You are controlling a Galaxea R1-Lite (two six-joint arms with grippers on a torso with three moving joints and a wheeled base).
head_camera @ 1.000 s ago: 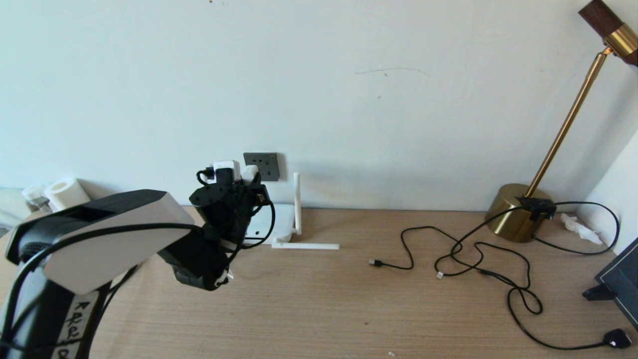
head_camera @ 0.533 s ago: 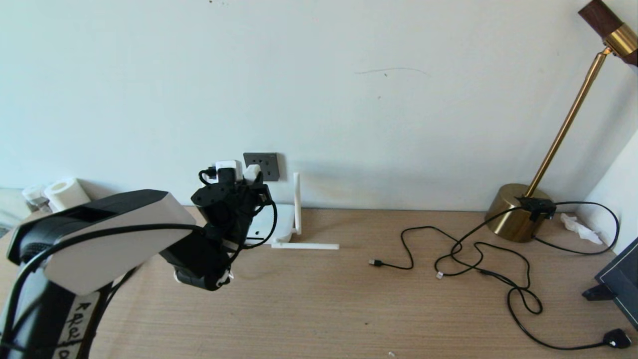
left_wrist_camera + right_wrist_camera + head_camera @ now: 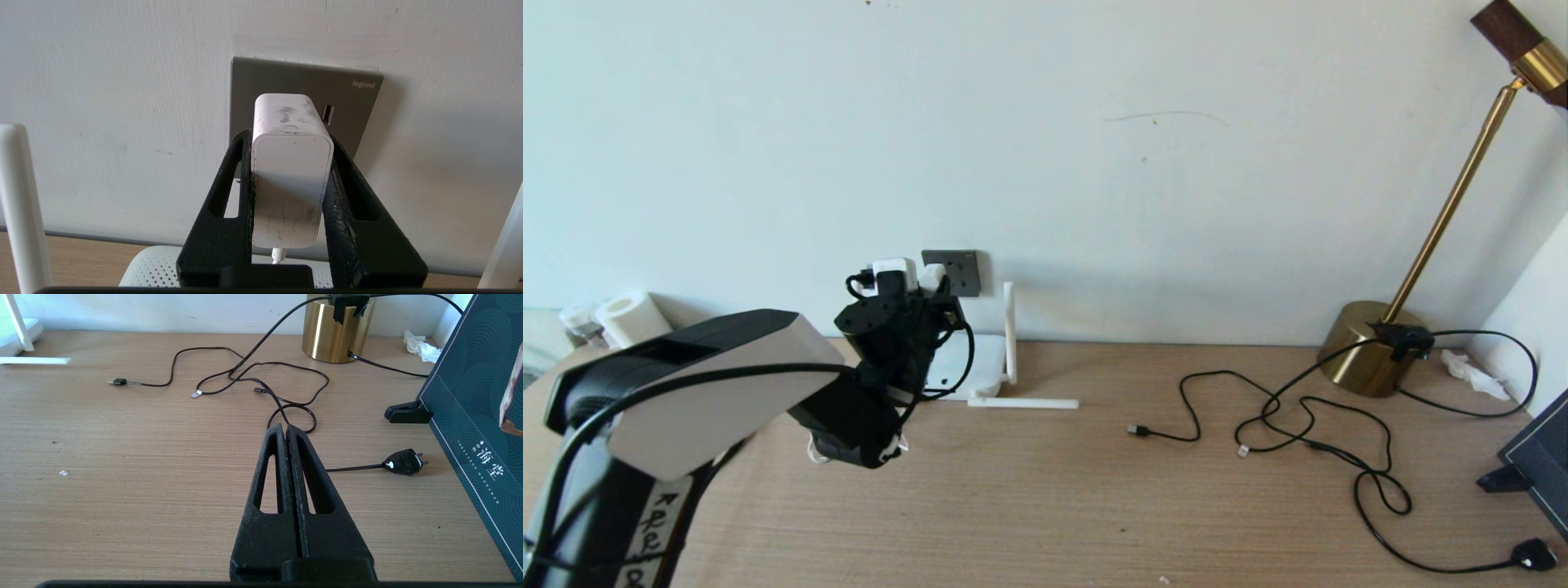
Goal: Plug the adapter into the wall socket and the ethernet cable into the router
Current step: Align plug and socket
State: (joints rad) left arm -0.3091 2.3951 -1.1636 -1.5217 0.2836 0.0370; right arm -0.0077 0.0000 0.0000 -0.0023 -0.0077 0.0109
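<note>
My left gripper (image 3: 289,138) is shut on the white adapter (image 3: 291,171) and holds it up against the dark grey wall socket (image 3: 359,106). The adapter's pins are hidden. Its thin white cord hangs from its lower end. In the head view the adapter (image 3: 931,278) overlaps the left part of the socket (image 3: 965,269), with the left gripper (image 3: 929,287) just below it. Under them lies the white router (image 3: 972,363), one antenna (image 3: 1009,327) upright and another (image 3: 1025,402) flat on the table. No thick ethernet cable shows. My right gripper (image 3: 284,426) hovers shut and empty over the table.
Thin black cables (image 3: 1307,408) snake across the right side of the table, one ending in a small black plug (image 3: 1534,555). A brass lamp base (image 3: 1372,347) stands at the back right. A dark box (image 3: 1539,457) sits at the right edge and a paper roll (image 3: 625,317) at the far left.
The left gripper has carried the adapter slightly up and closer to the wall socket. The cables and router have not moved.
</note>
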